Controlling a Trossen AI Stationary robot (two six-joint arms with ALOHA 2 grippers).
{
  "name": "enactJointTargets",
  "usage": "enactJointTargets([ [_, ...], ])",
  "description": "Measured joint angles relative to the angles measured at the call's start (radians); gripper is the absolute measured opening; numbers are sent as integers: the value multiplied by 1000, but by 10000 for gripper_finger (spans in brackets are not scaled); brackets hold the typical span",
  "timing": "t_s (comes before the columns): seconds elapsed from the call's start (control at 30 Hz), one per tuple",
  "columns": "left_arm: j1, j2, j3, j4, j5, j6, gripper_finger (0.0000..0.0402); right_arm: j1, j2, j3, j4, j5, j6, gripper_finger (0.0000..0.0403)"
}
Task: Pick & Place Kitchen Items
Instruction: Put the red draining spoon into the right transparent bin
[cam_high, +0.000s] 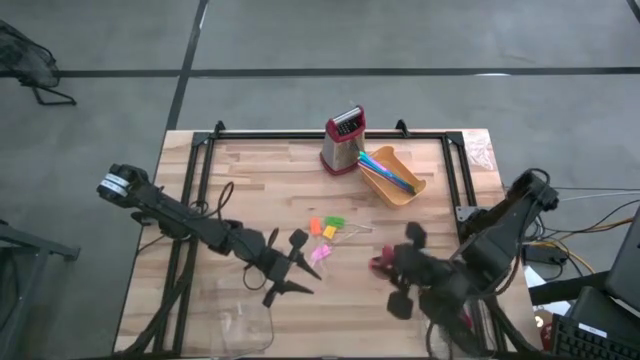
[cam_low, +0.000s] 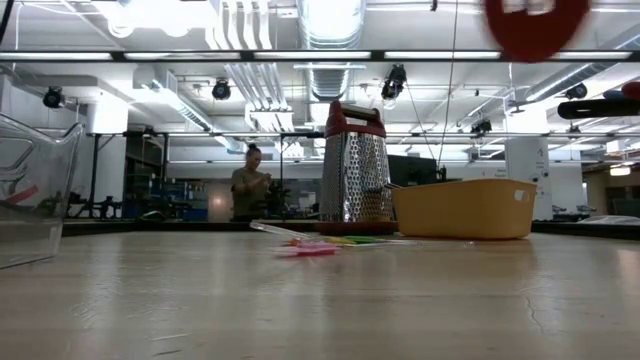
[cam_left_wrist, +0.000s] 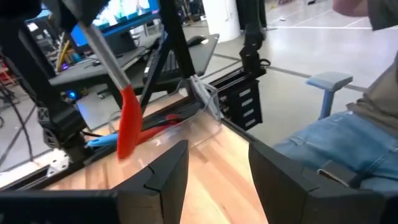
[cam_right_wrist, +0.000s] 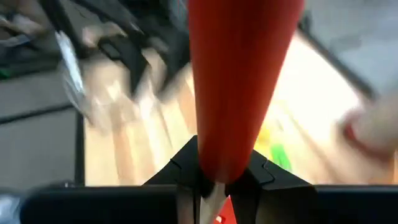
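My right gripper (cam_high: 388, 268) is shut on a red utensil (cam_right_wrist: 239, 81) and holds it above the table's near right part. The utensil also shows in the low view (cam_low: 535, 25) and in the left wrist view (cam_left_wrist: 129, 124), where it has a grey handle. My left gripper (cam_high: 292, 272) is open and empty over the table's near middle, its fingers (cam_left_wrist: 163, 177) apart. Small orange, green, yellow and pink pieces (cam_high: 326, 228) lie on the table between the two grippers. Blue and coloured sticks (cam_high: 388, 170) lie in a yellow basket (cam_high: 410, 190). My right gripper pinches the red utensil's narrow end (cam_right_wrist: 219, 167) between its two fingers. The red part widens away from the fingers and stands up across them. The utensil is lifted clear of the table.
A metal grater with a red top (cam_high: 343, 140) stands at the far middle, beside the yellow basket. A clear tray (cam_left_wrist: 193, 109) with red and blue utensils stands near the table's edge. Another clear tray (cam_low: 30, 190) shows in the low view. A person (cam_left_wrist: 348, 143) sits close to the table.
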Motion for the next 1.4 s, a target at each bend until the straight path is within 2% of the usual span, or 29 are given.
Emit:
enactJointTargets([
  [0.17, 0, 0, 0, -3, 1, -19, 175, 3, -1, 83, -349, -163, 376, 50],
  [0.23, 0, 0, 0, -3, 0, -24, 174, 22, -1, 82, -427, -213, 506, 51],
  [0.47, 0, 0, 0, -11, 0, -35, 174, 110, 1, 14, -453, -383, 774, 44],
  [0.77, 0, 0, -11, -10, 0, -53, 174, 255, 1, -150, -455, -442, 1068, 45],
  [1.07, 0, 0, -11, -3, 0, -53, 174, 317, 1, -295, -447, -470, 1176, 58],
  [1.3, -1, 0, -13, -2, 0, -53, 174, 324, 1, -374, -403, -498, 1212, 48],
  [1.4, -1, 0, -13, -2, 0, -53, 175, 323, 1, -401, -379, -502, 1214, 63],
])
